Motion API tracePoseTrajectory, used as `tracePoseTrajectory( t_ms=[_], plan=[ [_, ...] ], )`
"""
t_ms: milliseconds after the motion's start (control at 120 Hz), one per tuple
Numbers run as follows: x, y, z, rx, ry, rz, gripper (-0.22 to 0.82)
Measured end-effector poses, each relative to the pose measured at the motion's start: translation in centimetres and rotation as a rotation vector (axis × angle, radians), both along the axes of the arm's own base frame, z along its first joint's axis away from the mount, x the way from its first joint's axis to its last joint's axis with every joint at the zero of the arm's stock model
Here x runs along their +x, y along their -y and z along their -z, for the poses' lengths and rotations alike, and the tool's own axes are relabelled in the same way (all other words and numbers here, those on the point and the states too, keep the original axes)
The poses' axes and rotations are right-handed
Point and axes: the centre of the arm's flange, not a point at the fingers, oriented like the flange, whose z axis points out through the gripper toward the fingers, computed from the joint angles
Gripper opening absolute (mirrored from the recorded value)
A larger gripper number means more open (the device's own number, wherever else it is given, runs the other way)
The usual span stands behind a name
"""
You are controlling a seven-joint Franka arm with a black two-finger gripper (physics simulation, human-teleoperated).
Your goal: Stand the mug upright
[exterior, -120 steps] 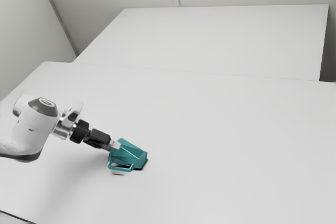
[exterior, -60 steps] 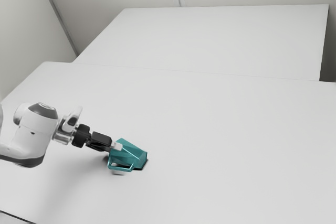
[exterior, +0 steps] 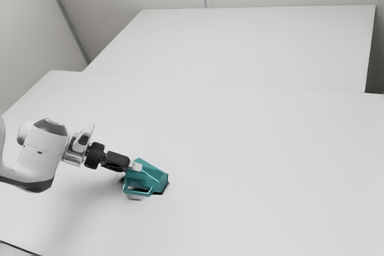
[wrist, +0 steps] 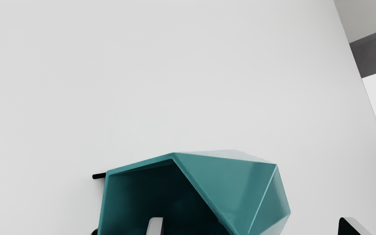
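Mug [exterior: 155,178] lies on its side on the worktop [exterior: 258,166], toward seven o'clock from the middle of the exterior view, taking twelve as that view's top edge. Its mouth [wrist: 132,202] faces about ten o'clock and its base about four, while the handle [exterior: 138,193] sticks out near seven. The claw [exterior: 137,166] has come in from the ten o'clock side and is spread: in the wrist view one finger [wrist: 154,227] stands across the dark opening, the other [wrist: 349,227] off beyond the outer wall, so nothing is pinched. As I judge it, the approach is nearly complete, with the wall lying between the two fingers, but the real work is all ahead: closing on that wall, raising the mouth end, swinging the base underneath, setting it flat and letting go. Compared with the exterior view a second ago, the claw has edged a little further toward four o'clock, over the mouth end, and its line is flatter. The forearm [exterior: 37,154] sits somewhat lower behind it. The mug itself looks unchanged, with the same spot, same lean and handle pointing the same way.
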Motion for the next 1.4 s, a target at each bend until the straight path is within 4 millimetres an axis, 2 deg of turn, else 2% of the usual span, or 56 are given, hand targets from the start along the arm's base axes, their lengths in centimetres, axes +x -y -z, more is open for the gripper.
tracePoseTrajectory(
  t_ms=[208,608,767,942,1117,1400],
  plan=[
    [0.1,0.7,0.4,-0.013,0.005,0.01,0.55],
    [0.3,1.0,0.6,-0.027,0.019,0.003,0.11],
    [0.4,1.3,0.1,-0.022,0.035,0.012,0.01],
    [0.7,2.1,-1.5,-0.01,0.074,0.037,-0.1],
    [1.0,3.3,-3.0,0.006,0.112,0.069,-0.14],
    [1.2,4.8,-6.2,0.067,0.178,0.134,-0.15]
  ],
)
